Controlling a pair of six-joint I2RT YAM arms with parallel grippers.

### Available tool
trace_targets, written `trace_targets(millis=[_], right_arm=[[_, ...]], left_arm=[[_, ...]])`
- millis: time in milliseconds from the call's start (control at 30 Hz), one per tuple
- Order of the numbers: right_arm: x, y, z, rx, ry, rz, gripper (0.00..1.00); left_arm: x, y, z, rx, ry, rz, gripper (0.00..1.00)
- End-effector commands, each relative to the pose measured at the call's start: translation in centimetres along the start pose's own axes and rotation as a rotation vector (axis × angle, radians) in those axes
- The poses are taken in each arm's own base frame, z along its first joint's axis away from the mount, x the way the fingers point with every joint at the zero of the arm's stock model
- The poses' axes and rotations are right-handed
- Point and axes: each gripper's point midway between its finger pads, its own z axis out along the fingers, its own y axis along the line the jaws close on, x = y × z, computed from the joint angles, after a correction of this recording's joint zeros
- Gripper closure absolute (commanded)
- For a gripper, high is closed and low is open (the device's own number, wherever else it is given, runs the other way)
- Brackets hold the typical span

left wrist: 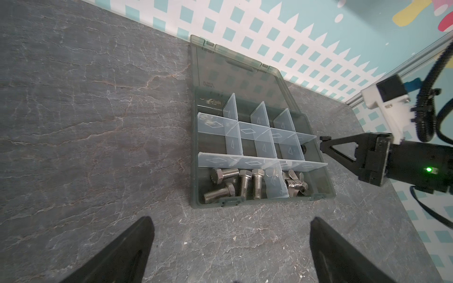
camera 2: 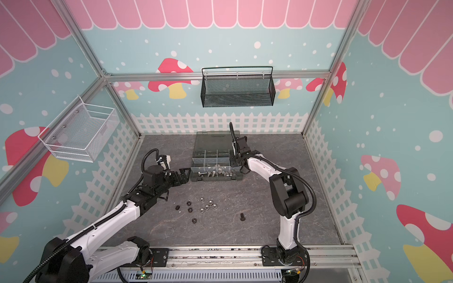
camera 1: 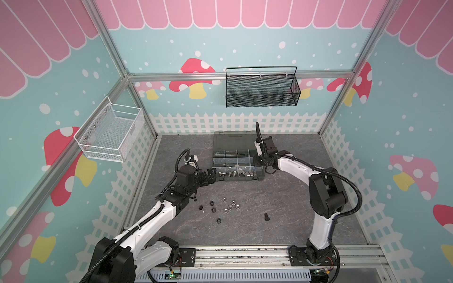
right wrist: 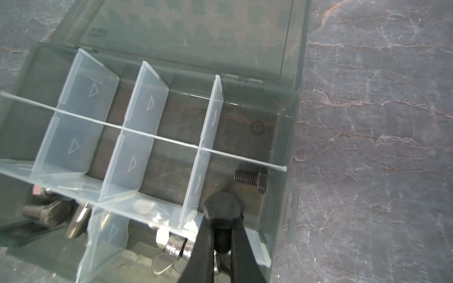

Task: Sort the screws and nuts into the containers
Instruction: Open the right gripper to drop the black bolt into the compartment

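Note:
The dark grey organiser case (camera 1: 259,177) (camera 2: 196,180) lies open at the back of the table, its containers split by light dividers (right wrist: 137,144). My right gripper (right wrist: 221,221) (camera 1: 256,163) is shut on a black screw (right wrist: 221,205), held over the case's right-end compartment. Another black screw (right wrist: 251,180) lies in that compartment. Silver screws (left wrist: 232,182) and wing nuts (left wrist: 294,183) fill two front compartments. My left gripper (left wrist: 231,220) (camera 1: 212,177) stands open and empty just left of the case. Loose silver nuts (camera 1: 230,204), black nuts (camera 1: 212,207) and one black screw (camera 1: 266,216) lie mid-table.
The case's smoky lid (camera 1: 232,139) lies folded back toward the rear fence. A black mesh basket (camera 1: 262,88) hangs on the back wall and a white wire basket (camera 1: 112,132) on the left wall. A metal rail (camera 1: 245,254) runs along the front edge.

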Motion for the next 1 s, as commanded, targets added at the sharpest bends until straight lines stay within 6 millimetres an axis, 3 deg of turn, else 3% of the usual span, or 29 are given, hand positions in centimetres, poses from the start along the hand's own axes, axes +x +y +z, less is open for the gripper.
trace_targets(millis=[0,67,233,467,767,967], right_arm=[[-0.6,0.0,1.0,-0.014,0.004,-0.023,1.00],[-0.4,0.0,1.6,-0.018,0.015,-0.024,0.99],[-0.1,0.0,2.4,-0.018,0.035,-0.026,0.81],[0.0,0.0,2.1,-0.018,0.044,-0.028,0.69],[-0.1,0.2,-1.7,-0.033,0.008,-0.022,0.65],[3.9,-0.2,-5.4,-0.009,0.040,0.012,0.62]], left_arm=[[0.2,0.8,-0.4,-0.028,-0.001,-0.023,0.00],[0.2,1.0,-0.5,-0.032,-0.003,-0.025,0.00],[0.1,1.3,-0.7,-0.039,-0.007,-0.029,0.00],[0.0,1.4,-0.7,-0.041,-0.008,-0.033,0.00],[0.0,1.4,-0.8,-0.038,-0.011,-0.037,0.00],[-0.1,1.8,-0.9,-0.051,-0.022,-0.053,0.00]])
